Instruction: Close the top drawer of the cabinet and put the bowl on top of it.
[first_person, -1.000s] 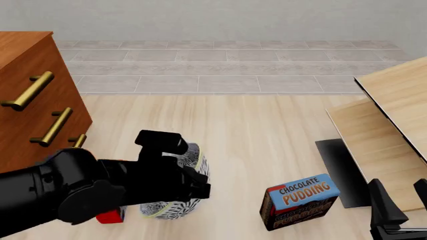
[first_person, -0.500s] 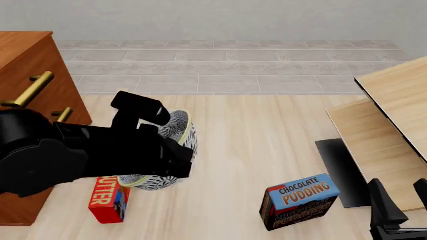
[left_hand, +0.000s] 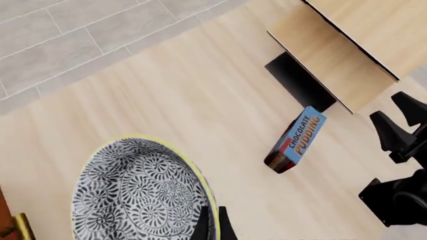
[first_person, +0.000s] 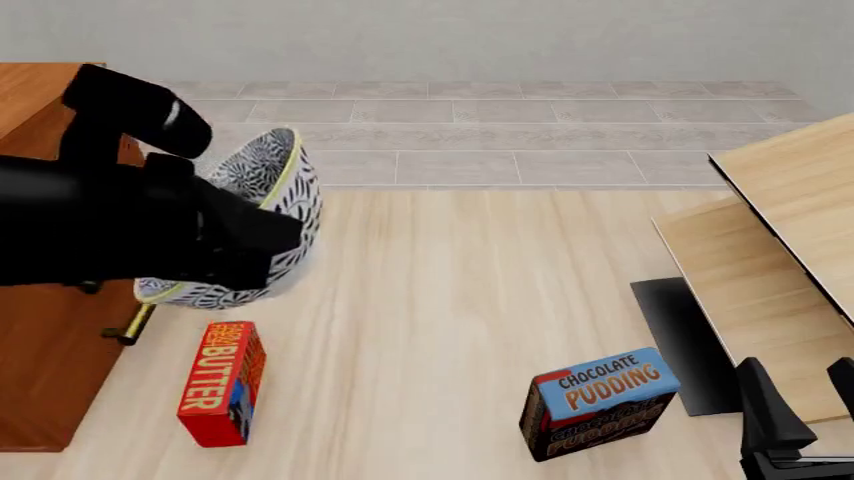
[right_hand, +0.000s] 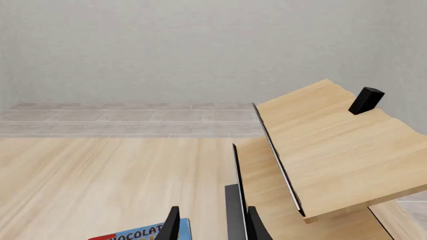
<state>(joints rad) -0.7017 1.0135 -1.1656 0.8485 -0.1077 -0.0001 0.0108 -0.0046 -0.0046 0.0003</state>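
My left gripper is shut on the rim of the bowl, which hangs tilted in the air beside the cabinet's upper front edge. The left wrist view shows the bowl's grey-and-white floral inside and yellowish rim, with the fingertips pinching that rim. My left arm hides the top drawer. Below the arm, only the end of one brass handle shows. At the near right, my right gripper stands open and holds nothing.
A red butter box lies on the pale table below the bowl. A chocolate pudding box stands at the near right. Slanted pale wooden panels and a black slab fill the right side.
My left arm has lifted the bowl off the table and carried it up and to the left toward the cabinet, uncovering the butter box. The right arm has not moved.
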